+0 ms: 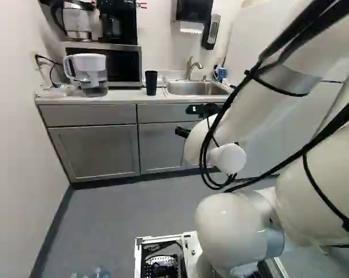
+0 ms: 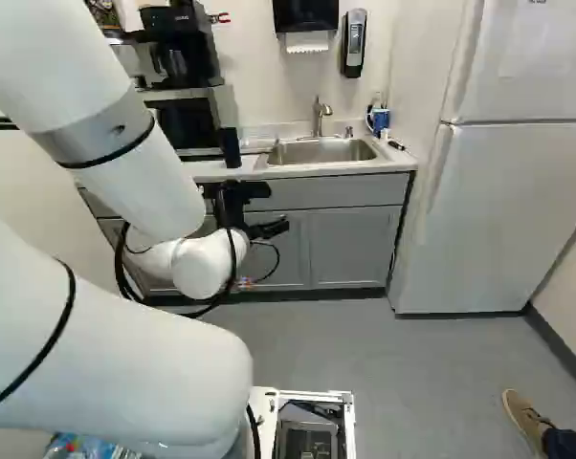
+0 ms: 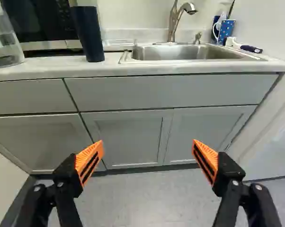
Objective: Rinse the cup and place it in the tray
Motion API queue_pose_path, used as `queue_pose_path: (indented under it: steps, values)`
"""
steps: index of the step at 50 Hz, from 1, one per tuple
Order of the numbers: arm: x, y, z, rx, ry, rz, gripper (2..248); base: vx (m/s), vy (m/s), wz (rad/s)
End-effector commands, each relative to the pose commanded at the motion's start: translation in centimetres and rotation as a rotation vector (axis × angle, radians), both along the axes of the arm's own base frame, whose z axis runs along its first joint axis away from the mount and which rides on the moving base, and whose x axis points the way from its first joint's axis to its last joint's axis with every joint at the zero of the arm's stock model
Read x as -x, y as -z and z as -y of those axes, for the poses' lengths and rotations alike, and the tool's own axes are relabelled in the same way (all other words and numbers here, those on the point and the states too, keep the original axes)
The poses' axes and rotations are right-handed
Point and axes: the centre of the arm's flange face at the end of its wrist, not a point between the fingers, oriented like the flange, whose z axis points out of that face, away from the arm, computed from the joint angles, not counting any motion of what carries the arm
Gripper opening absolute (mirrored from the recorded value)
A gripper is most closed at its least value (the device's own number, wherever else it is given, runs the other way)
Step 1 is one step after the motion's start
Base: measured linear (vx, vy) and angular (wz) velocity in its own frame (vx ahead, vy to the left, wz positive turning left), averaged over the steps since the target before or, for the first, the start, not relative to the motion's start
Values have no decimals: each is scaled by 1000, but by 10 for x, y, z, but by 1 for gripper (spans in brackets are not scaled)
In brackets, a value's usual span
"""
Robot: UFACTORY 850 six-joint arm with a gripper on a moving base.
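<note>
While jaws stand wide apart | arm (image 2: pixel 144 186) bent | facing cabinets (image 3: pixel 128 137)

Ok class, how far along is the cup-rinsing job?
Apparently at the start. Done: nothing that shows; the dark cup stands on the counter beside the sink, and no water shows at the faucet. In hand: nothing; the gripper is open and empty. Left: probably grasping, rinsing and placing it in the tray, which I cannot make out.
</note>
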Motion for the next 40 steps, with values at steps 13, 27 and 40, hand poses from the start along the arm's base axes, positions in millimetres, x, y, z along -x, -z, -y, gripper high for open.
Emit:
queue_pose_path:
  steps: [13,27,40]
  values:
    - [0,0,0,0,0,0,247,0,0,0]
    - [0,0,0,0,0,0,247,0,0,0]
    - [-3,-2,0,0,0,6,247,0,0,0]
